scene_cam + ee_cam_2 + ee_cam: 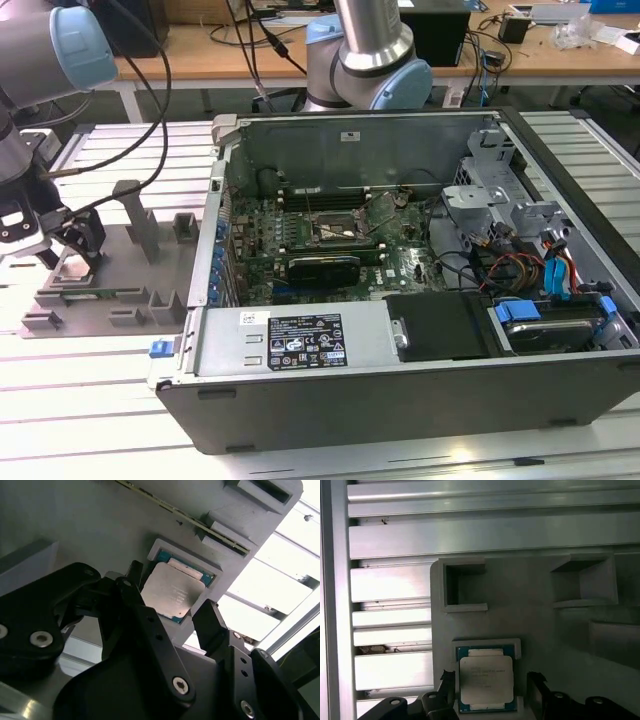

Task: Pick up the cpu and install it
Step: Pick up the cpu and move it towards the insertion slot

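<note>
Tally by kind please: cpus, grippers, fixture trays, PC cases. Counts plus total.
cpu: 1
gripper: 1
tray: 1
PC case: 1
Total: 4

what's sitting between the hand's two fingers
The cpu, lying flat in its pocket of the grey fixture tray. Both wrist views show the open hand's fingers standing on either side of it, not yet closed on it.
</note>
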